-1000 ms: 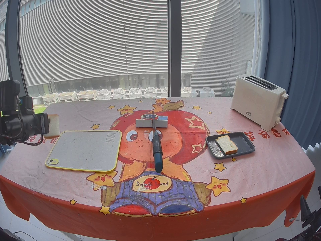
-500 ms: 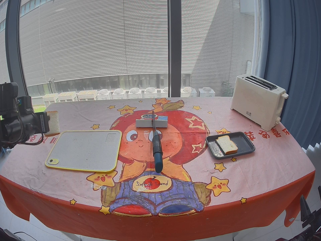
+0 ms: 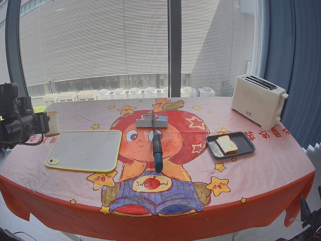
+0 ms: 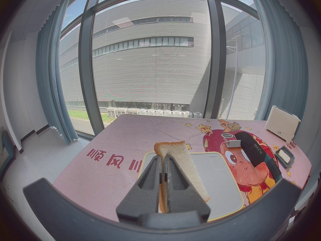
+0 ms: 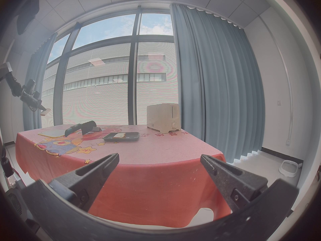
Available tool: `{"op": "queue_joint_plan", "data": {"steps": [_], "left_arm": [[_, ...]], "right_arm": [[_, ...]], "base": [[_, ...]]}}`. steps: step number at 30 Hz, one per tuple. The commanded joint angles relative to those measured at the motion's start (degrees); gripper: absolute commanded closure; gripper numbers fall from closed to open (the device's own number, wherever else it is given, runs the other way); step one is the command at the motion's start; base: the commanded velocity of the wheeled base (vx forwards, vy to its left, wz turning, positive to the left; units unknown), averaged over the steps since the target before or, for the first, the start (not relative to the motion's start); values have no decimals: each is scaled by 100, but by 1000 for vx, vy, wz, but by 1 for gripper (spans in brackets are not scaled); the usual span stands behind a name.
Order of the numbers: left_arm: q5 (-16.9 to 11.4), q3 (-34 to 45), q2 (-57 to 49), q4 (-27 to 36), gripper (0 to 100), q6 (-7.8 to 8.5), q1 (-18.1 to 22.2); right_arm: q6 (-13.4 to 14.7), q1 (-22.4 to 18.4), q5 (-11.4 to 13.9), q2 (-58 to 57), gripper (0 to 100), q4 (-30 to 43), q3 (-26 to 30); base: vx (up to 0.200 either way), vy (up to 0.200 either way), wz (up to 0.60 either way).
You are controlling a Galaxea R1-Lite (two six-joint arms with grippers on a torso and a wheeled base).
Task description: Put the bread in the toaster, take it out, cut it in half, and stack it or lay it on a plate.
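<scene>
The bread slice point(image 3: 53, 123) is pinched on edge in the left gripper point(image 4: 164, 161), up in the air at about ten o'clock from the cutting board point(image 3: 83, 149). The head view gives that grip side-on, while the left wrist view shows the narrow jaws clamped on the slice's lower part. The right wrist view shows the right gripper point(image 5: 158, 157) spread wide, off the table's near-right corner, and the toaster point(image 3: 257, 101) stands at two o'clock on the table.

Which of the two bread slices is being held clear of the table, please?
The slice pinched in the left gripper, beside the cutting board; the other slice lies flat in the dark tray.
</scene>
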Motion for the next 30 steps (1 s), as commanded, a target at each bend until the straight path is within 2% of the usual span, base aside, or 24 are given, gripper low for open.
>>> {"op": "queue_joint_plan", "data": {"steps": [1, 9, 30], "left_arm": [[37, 6, -2, -11, 100, -10, -5], [72, -3, -2, -37, 100, -90, -14], [2, 32, -11, -37, 100, -46, -128]], "right_arm": [[2, 2, 2, 0, 0, 0, 90], [2, 2, 2, 0, 0, 0, 90], [2, 2, 2, 9, 0, 0, 90]], "base": [[0, -200, 0], [0, -200, 0], [0, -200, 0]]}}
